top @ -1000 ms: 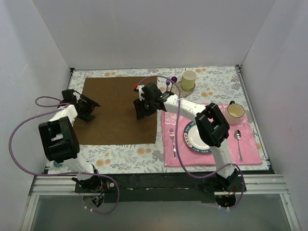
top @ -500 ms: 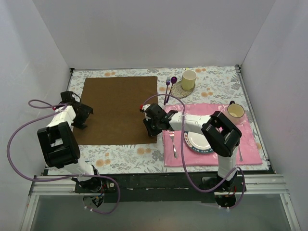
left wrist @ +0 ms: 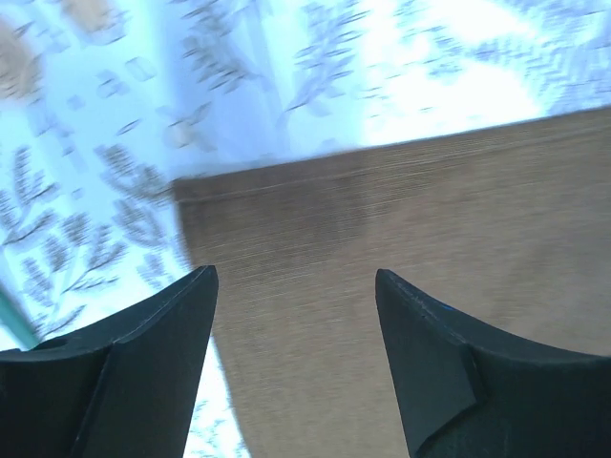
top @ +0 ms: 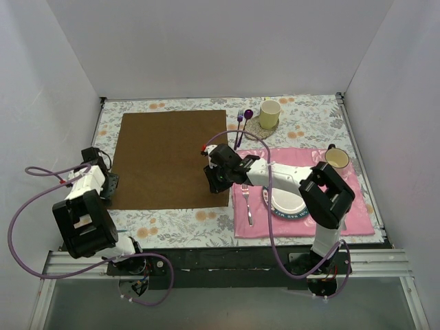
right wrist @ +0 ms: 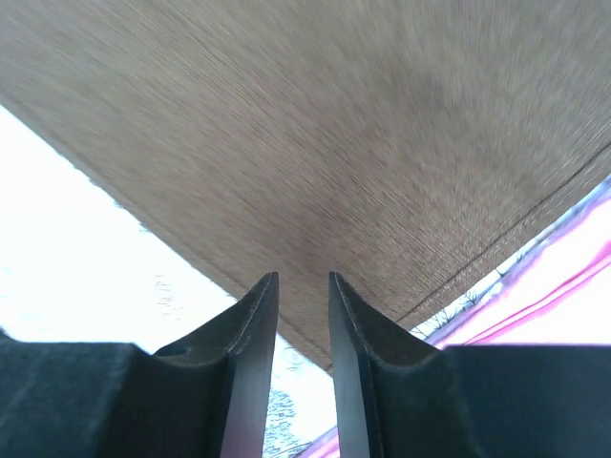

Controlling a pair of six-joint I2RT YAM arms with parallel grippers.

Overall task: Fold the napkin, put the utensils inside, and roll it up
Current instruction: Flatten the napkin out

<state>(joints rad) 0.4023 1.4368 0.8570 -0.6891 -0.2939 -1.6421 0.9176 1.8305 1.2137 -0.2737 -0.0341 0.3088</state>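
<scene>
Napkin (top: 168, 158) lies spread flat on the floral tablecloth (top: 179, 223), dark brown, left of centre, just beside the pink placemat (top: 357, 206). Left gripper (top: 106, 185) sits low at the napkin's near left corner. From the left wrist view its fingers (left wrist: 134, 353) stand wide apart, with the cloth's corner and hem below the gap and nothing held. Right gripper (top: 218, 182) is down at the near right corner, by the placemat's edge. From the right wrist view its fingers (right wrist: 246, 353) are drawn close, leaving only a narrow slit. Brown weave shows through the slit, and I see nothing pinched. Silver fork (top: 246, 203) and patterned plate (top: 285, 206) rest on the placemat. Mug (top: 336, 159) stands at its far right corner. Yellow cup (top: 269, 113) stands farther back on a coaster, with a purple fork and spoon (top: 240, 120) just beside it.
</scene>
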